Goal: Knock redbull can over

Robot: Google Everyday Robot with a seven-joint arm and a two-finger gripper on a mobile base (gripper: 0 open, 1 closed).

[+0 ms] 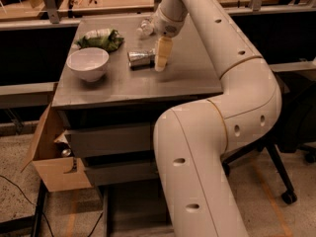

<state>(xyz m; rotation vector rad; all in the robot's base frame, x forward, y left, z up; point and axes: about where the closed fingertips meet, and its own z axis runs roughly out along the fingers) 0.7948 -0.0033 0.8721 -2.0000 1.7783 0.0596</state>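
Observation:
The redbull can (139, 59) is a slim silver can lying on its side on the grey table (123, 85), its length running left to right. My gripper (162, 58) points down just right of the can, its cream finger (163, 53) touching or nearly touching the can's right end. The white bowl (88, 63) stands left of the can.
A green chip bag (101, 38) lies behind the bowl. A clear plastic bottle (145, 27) lies at the back, partly behind my wrist. A cardboard box (52, 157) sits open under the table's left side. An office chair base (281, 181) is at the right.

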